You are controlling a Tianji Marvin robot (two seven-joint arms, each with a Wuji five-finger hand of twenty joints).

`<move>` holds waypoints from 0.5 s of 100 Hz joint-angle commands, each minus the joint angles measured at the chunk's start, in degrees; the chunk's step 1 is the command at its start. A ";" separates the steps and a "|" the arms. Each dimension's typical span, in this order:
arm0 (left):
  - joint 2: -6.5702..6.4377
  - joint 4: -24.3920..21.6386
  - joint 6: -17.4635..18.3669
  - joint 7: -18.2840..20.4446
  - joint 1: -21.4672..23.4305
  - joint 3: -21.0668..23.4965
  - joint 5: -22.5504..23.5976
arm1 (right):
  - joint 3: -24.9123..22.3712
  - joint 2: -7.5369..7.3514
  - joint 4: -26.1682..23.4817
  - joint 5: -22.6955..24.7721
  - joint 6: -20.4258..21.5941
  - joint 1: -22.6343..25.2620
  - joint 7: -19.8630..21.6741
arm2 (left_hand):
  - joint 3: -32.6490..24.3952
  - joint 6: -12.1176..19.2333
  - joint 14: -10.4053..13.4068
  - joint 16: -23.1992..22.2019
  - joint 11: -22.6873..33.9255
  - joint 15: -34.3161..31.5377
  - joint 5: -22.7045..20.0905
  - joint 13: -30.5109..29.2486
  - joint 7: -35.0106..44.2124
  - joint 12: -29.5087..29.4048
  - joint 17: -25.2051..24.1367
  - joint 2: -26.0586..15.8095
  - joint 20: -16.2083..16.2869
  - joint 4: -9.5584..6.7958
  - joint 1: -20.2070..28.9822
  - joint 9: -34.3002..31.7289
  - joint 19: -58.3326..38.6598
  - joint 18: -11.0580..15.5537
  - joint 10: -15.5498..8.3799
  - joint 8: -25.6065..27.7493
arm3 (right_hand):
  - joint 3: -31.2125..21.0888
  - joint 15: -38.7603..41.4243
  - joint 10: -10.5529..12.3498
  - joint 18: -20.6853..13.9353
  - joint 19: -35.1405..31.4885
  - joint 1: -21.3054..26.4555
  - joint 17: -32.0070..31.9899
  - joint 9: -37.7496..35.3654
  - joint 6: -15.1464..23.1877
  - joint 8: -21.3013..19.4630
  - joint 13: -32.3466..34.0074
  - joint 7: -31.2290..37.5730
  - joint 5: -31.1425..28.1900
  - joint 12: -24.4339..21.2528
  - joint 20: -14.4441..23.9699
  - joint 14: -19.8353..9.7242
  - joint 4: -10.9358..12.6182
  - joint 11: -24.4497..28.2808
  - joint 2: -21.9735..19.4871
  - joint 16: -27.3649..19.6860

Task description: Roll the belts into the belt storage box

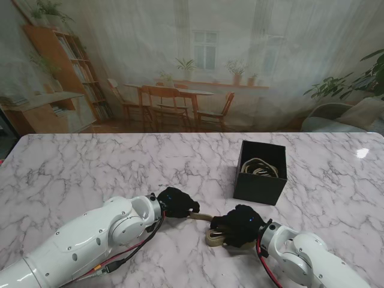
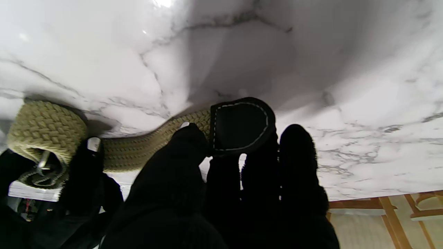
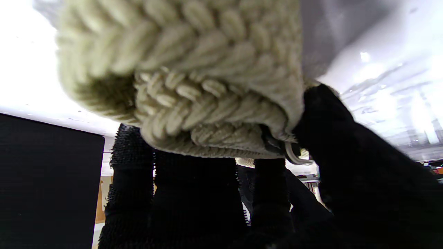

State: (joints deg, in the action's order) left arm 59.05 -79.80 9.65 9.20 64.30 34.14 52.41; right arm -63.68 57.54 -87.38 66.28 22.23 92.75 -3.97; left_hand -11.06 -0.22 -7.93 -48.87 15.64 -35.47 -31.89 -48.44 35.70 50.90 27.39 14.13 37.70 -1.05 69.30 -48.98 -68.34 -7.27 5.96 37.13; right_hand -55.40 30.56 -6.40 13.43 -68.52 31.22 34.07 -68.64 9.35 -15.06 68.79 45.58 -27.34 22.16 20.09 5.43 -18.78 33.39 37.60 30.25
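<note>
One belt (image 1: 259, 167) already lies coiled in the black box (image 1: 260, 187) at about 1 o'clock from the hands, while the right hand (image 1: 239, 226) holds the part-rolled green belt (image 1: 214, 237) and the left hand (image 1: 174, 202) pinches its dark tip (image 2: 241, 125), so rolling and boxing are left.

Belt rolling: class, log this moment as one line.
left hand: shut on belt tip | right hand: shut on belt roll | box: one coiled belt inside | stage: rolling, unfinished
</note>
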 commanded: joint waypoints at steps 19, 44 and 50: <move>0.38 0.14 -1.10 0.06 0.62 0.23 0.91 | 0.67 0.03 1.31 0.24 -0.53 0.79 0.54 | -1.13 1.77 -0.34 -2.28 0.49 -4.73 -7.25 -6.27 11.32 1.76 5.58 1.97 2.03 1.19 4.67 -6.31 -6.07 1.44 0.59 0.98 | -7.33 -1.41 10.60 -0.55 -0.77 5.75 -0.10 -4.26 0.80 0.68 0.15 4.52 -4.35 -0.37 0.53 -5.39 3.97 1.07 -2.74 -1.44; -0.14 -1.25 -1.36 0.75 2.88 3.54 3.17 | 0.57 0.02 1.26 0.41 -0.78 0.96 0.50 | -2.69 2.42 -0.19 -3.19 2.05 -6.13 -7.60 -7.27 14.12 2.50 6.61 2.43 2.28 1.02 3.97 -6.79 -7.14 2.12 0.28 1.41 | -7.29 -1.44 10.56 -0.56 -0.76 5.81 -0.10 -4.24 0.70 0.92 0.11 4.63 -4.29 -0.42 0.45 -5.36 4.00 1.12 -2.86 -1.48; -0.33 -1.63 -1.46 1.15 3.73 4.88 3.92 | 0.53 0.03 1.26 0.37 -0.87 1.02 0.47 | -3.02 2.59 -0.21 -3.41 2.20 -6.43 -7.62 -7.40 14.44 2.68 6.75 2.53 2.38 1.14 3.86 -6.84 -7.30 2.22 0.32 1.48 | -7.27 -1.43 10.54 -0.47 -0.76 5.81 -0.10 -4.31 0.69 0.93 0.12 4.67 -4.33 -0.41 0.44 -5.30 3.99 1.16 -2.79 -1.48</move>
State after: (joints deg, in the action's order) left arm 59.38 -81.21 8.80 9.02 67.36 37.99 55.64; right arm -63.53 57.64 -87.39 66.21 21.78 92.80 -4.14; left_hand -11.06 1.42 -7.76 -51.09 16.48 -39.03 -34.56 -53.90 41.51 52.44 32.60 16.31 38.42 0.78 69.08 -53.89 -72.36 -7.31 5.99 36.86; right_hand -55.40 30.61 -6.40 13.43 -68.52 31.17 34.08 -68.78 9.24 -14.34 69.04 45.61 -27.90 22.30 20.09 5.43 -18.78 33.39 37.59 30.26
